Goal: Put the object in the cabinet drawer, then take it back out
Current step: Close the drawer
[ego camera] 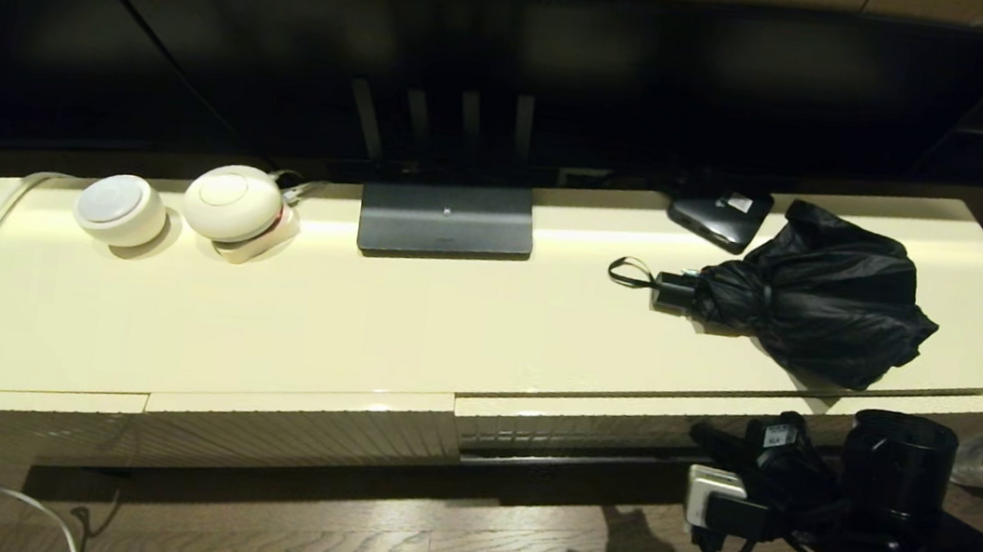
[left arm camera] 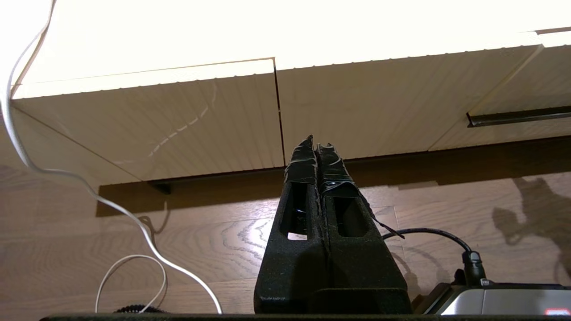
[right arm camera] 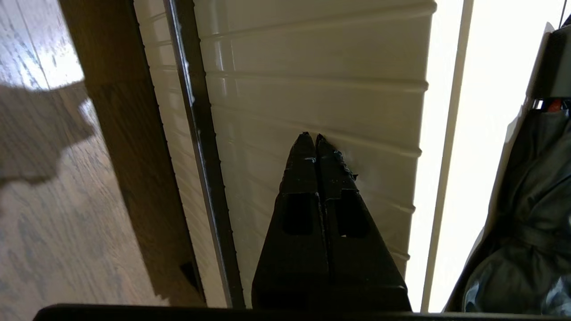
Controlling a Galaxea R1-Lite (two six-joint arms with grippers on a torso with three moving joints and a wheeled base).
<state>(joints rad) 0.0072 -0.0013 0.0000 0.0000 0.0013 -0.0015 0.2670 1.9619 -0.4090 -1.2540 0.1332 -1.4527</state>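
The black folding umbrella (ego camera: 817, 297) lies on the cabinet top at the right, its short handle and wrist loop (ego camera: 632, 273) pointing left; its baggy fabric (right arm camera: 526, 214) also shows in the right wrist view. Just below it is the cream ribbed drawer (ego camera: 548, 428) with its dark bar handle (right arm camera: 200, 147). The drawer's inside does not show. My right gripper (right arm camera: 311, 136) is shut and empty, its tips against the ribbed front beside the bar, low in front of the cabinet (ego camera: 706, 437). My left gripper (left arm camera: 316, 142) is shut and empty, high over the floor facing the left panels.
A small flat black box with a white label (ego camera: 722, 212) lies behind the umbrella. A dark router stands mid-cabinet, with two white round speakers (ego camera: 181, 205) to its left. A white cable (left arm camera: 67, 178) trails down to the wood floor.
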